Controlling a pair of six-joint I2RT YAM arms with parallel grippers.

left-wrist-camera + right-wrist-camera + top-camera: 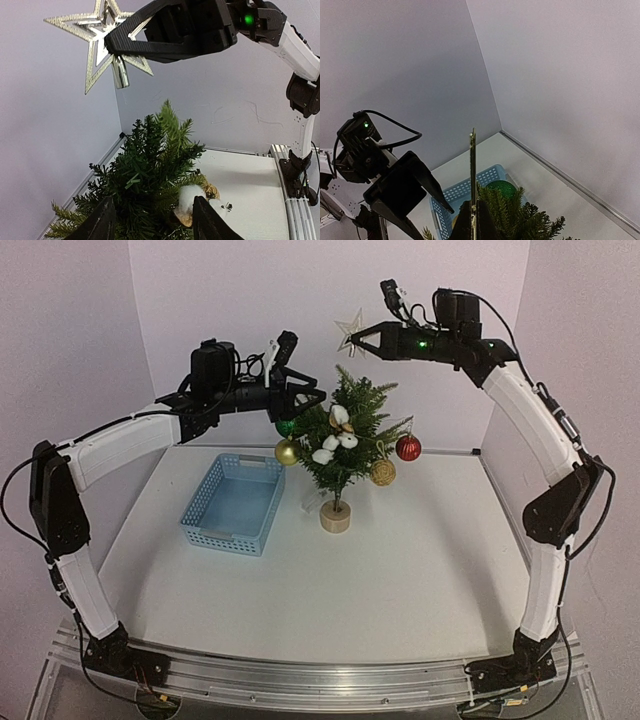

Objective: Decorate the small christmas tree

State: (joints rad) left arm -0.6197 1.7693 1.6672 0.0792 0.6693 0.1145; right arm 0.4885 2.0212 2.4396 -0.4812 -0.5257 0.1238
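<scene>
**Container.** Blue perforated basket (226, 534) on the white table (400, 580), at 9 o'clock from the tree and just apart from it. Its slotted floor shows from wall to wall.

**Task item.** Small christmas tree (352, 405), upright on a round wooden base (335, 518), a little behind the table's middle. Hung on it:
- gold ball (287, 451) and green ball (287, 427) at the 9 o'clock edge
- red ball (408, 447) at 3 o'clock
- glittered gold ball (383, 472) at 4 o'clock
- white cotton bolls (338, 432) near the centre

**Left gripper** (152, 202). At the tree's 9 o'clock side, level with the upper branches and just above the green ball.
- Jaws stand partly spread, with needle branches and a cotton boll beyond the fingertips.
- Whether the pads touch the foliage cannot be told.
- Nothing is gripped.

**Right gripper** (357, 340). High at 12 o'clock over the tree.
- Jaws are pressed onto a silver glitter star (348, 328), pinching it flat across its face.
- The star's short silver tube points down.
- The star hangs clear above the treetop, not touching it.
</scene>
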